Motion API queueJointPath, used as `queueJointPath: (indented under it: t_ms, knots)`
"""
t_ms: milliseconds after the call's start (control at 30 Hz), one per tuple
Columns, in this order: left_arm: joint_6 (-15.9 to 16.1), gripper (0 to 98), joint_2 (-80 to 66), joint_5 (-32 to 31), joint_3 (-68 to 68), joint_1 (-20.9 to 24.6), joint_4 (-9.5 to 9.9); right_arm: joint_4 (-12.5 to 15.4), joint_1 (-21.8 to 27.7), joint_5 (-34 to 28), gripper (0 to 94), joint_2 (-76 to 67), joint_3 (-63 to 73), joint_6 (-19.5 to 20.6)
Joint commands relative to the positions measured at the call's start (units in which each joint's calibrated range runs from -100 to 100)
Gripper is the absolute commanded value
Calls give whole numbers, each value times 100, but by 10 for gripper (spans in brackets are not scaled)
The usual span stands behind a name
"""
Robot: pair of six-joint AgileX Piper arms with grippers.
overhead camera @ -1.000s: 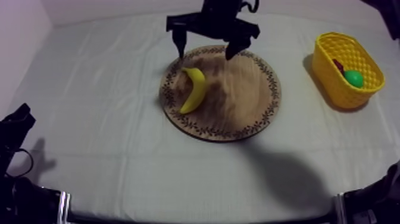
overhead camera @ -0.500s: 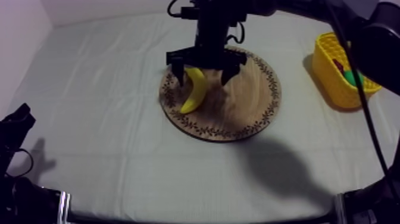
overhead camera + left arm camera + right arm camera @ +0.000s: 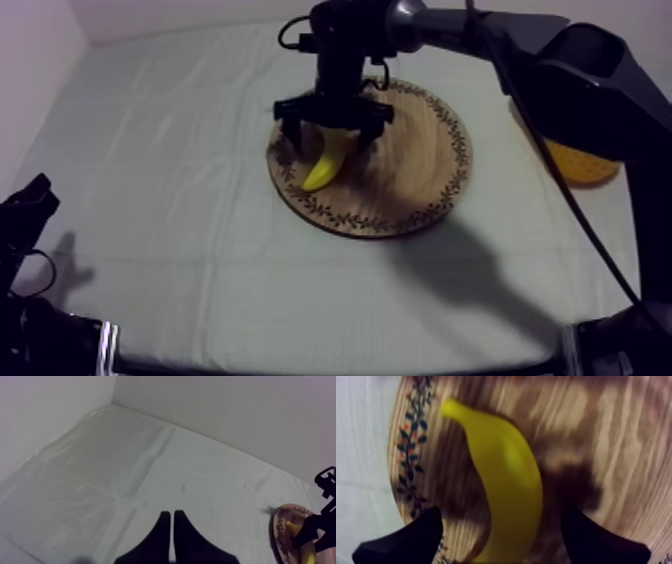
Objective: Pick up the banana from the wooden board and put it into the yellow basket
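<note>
The yellow banana point(image 3: 325, 165) lies on the left part of the round wooden board point(image 3: 420, 170). My right gripper point(image 3: 332, 135) hangs low over it, open, with one black finger on each side of the fruit. In the right wrist view the banana point(image 3: 506, 481) runs between the two spread fingers point(image 3: 411, 538) on the board point(image 3: 616, 436), and no finger touches it. The yellow basket point(image 3: 580, 165) at the right is mostly hidden behind the right arm. My left gripper point(image 3: 172, 518) is shut on nothing, its fingers together over the cloth, low at the left side point(image 3: 25, 215).
The right arm reaches in from the upper right across the back of the table. In the left wrist view the board point(image 3: 285, 526) lies beyond bare cloth, with the other arm's gripper at it. White walls border the table at the back and left.
My right gripper has come down onto the banana and now straddles it. The right arm now covers most of the basket. The left arm has not moved.
</note>
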State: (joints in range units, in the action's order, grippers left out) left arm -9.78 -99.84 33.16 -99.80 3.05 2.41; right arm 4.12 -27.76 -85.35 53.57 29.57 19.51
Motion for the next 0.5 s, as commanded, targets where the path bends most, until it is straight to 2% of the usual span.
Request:
queueJointPath:
  t_ms: [0,267,467]
  knots:
    - [-1,1,2,-1,2,2,1,19,3,-6,656,61,126,-2]
    - [-2,1,2,-1,2,2,1,135,12,-10,462,147,124,-1]
    - [-2,1,2,-1,2,2,1,180,14,-15,359,133,-11,-30]
